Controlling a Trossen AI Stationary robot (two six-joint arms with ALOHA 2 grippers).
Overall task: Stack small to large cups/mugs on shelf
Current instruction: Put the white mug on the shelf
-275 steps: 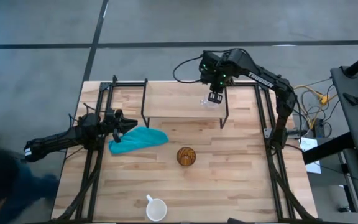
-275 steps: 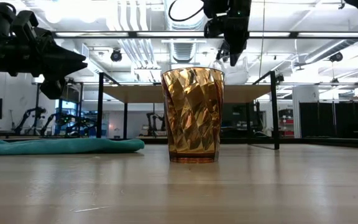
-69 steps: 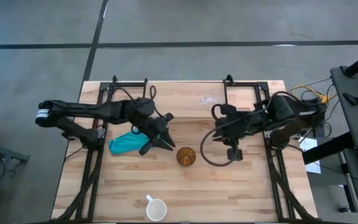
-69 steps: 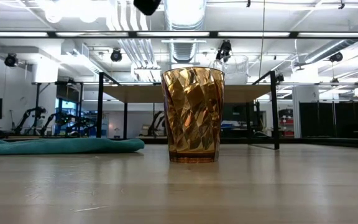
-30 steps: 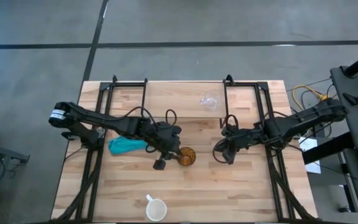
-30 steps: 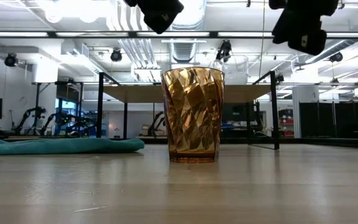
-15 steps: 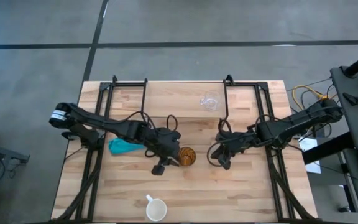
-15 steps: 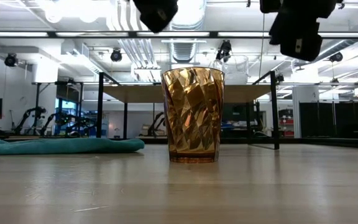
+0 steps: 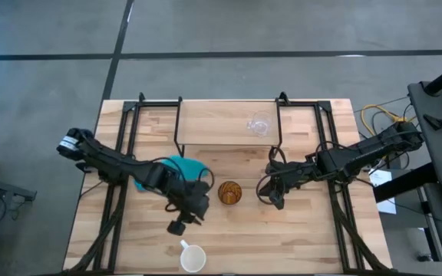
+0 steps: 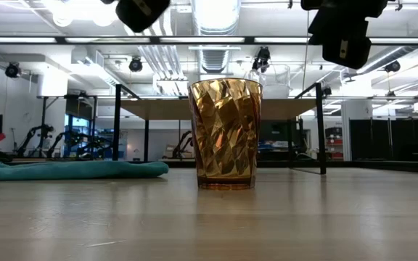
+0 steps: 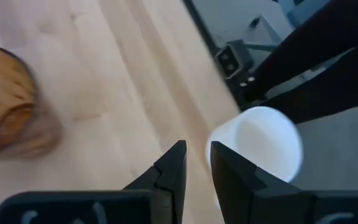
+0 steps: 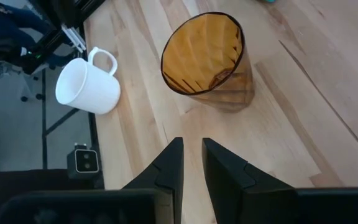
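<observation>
— High view first: where are the cups now?

— The small glass cup stands on the shelf, near its right end. The amber cup is upright in the middle of the table. The white mug is near the front edge, its handle toward the back.

— And the two arms?

— The left gripper hangs between the amber cup and the mug, close to the mug. In the left wrist view its fingers stand narrow, with only a slim gap, and they hold nothing. The right gripper is just beside the amber cup on its right; its fingers are also narrow and empty.

— What could go wrong from here?

— The narrow fingers probably cannot pass over the mug wall or the handle; if they do not open first, they may push the mug toward the table edge. Also both arms are near the amber cup, so one could knock it. The teal cloth lies under the left arm and could be dragged.
</observation>
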